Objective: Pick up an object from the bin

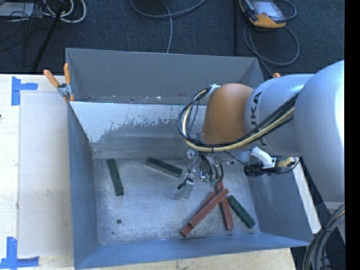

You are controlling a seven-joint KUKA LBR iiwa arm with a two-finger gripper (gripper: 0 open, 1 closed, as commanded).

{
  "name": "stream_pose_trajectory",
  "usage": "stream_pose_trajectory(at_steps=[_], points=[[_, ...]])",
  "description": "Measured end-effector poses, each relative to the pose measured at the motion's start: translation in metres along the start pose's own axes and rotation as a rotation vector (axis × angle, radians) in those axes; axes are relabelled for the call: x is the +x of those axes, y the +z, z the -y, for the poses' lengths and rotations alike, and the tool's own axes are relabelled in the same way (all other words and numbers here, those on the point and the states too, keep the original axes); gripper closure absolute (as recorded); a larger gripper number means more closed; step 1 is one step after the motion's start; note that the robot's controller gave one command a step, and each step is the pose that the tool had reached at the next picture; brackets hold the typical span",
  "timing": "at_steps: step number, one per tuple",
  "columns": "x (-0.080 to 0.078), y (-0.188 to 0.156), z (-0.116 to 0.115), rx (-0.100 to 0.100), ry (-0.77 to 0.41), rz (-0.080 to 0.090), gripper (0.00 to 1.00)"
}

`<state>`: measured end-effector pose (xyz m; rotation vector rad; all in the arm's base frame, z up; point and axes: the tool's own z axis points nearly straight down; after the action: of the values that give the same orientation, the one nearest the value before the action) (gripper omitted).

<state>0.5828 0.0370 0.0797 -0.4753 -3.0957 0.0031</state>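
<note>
My gripper (pixel 187 187) hangs low over the middle of the bin floor, under the arm's orange cover. Just to its upper left lies a dark green bar (pixel 163 166), slanted near the back wall. To its lower right two reddish-brown bars cross: the longer one (pixel 203 212) runs diagonally towards the front, and the shorter one (pixel 225 210) lies steeper beneath it. Another dark green bar (pixel 241 211) rests right of them. Nothing shows in the gripper's grasp.
A third dark green bar (pixel 115 177) lies alone on the left of the floor. The arm and its cables hang over the right side of the bin. A small dark speck (pixel 119 222) sits near the front left.
</note>
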Motion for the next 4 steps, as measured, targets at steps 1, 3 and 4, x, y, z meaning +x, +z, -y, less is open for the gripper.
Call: stream_pose_trajectory(at_steps=[1,3,4], points=[[0.019,0.011,-0.038,-0.003,0.176,0.005,0.0],[0.018,0.01,-0.037,-0.004,0.179,0.007,0.0],[0.01,0.01,-0.06,-0.004,0.015,0.011,0.0]])
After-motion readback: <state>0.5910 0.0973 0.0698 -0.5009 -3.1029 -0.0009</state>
